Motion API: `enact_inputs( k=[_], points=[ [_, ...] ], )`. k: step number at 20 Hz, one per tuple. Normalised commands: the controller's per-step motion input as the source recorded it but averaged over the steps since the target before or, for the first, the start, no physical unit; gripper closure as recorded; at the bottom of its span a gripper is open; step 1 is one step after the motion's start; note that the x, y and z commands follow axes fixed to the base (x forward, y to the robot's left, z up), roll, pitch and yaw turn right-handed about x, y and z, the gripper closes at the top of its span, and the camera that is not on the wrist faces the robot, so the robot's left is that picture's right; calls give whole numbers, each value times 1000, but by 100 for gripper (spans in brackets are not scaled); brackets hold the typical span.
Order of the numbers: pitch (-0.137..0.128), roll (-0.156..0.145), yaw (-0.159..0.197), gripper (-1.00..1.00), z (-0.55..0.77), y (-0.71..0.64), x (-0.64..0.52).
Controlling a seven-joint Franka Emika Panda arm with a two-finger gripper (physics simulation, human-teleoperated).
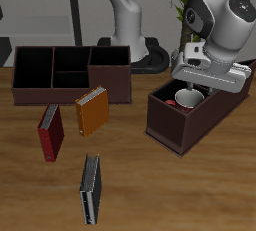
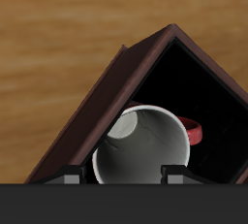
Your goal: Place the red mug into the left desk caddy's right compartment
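One red mug point(image 1: 186, 98); two desk caddies, namely the right desk caddy point(image 1: 190, 125) turned diagonally and a like caddy point(image 1: 70, 72) set square to the edge; three books on the surface point(image 1: 200, 190), one orange point(image 1: 91, 110), one red point(image 1: 51, 131), one dark grey point(image 1: 91, 189); one robot arm point(image 1: 222, 25) with one pincer point(image 2: 124, 176).

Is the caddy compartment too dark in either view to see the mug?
Exterior view: the mug shows pale rim and red side against the shadowed compartment of the caddy, partly hidden by the gripper. Wrist view: the compartment interior is near black, yet the mug's grey inside is well lit, handle visible.
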Motion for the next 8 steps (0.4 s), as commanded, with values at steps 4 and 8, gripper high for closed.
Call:
enact_inputs(
  k=[4,8],
  points=[
    [0,-6,-4,-100,10,-47,4],
    [-6,8,7,-100,26,-29,10]
  ],
)
